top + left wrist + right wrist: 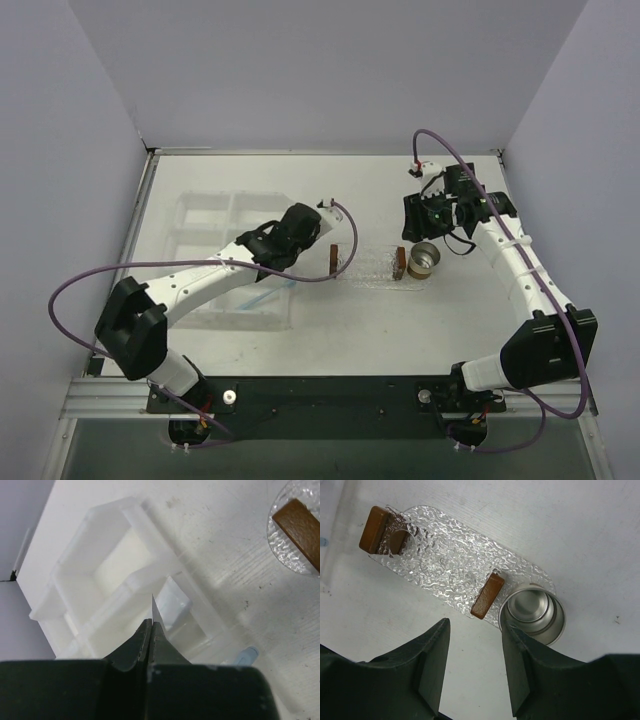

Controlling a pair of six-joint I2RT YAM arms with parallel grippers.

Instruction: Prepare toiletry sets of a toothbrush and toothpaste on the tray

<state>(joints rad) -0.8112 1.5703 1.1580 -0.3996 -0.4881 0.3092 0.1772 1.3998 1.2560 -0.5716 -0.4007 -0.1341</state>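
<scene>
at the left of the desk point(380, 330) sits a clear compartment box point(186, 215), and the left gripper point(151, 625) is down over it. its jaws are pressed together on a thin white edge, which i take to be the flat crimped end of a toothpaste point(172, 602) tube whose body points down into a compartment. that end is likely chosen because it is the thinnest, easiest part to pinch. just right of that compartment, the light-blue tip of the toothbrush point(248, 654) lies low under the clear plastic, untouched. further right the tray point(440, 550) lies flat on the desk with nothing on it, so no set is made yet. a metal cup point(535, 615) stands touching its right end. the right gripper point(475, 630) hovers above that end, jaws apart and holding nothing, probably waiting its turn.
</scene>
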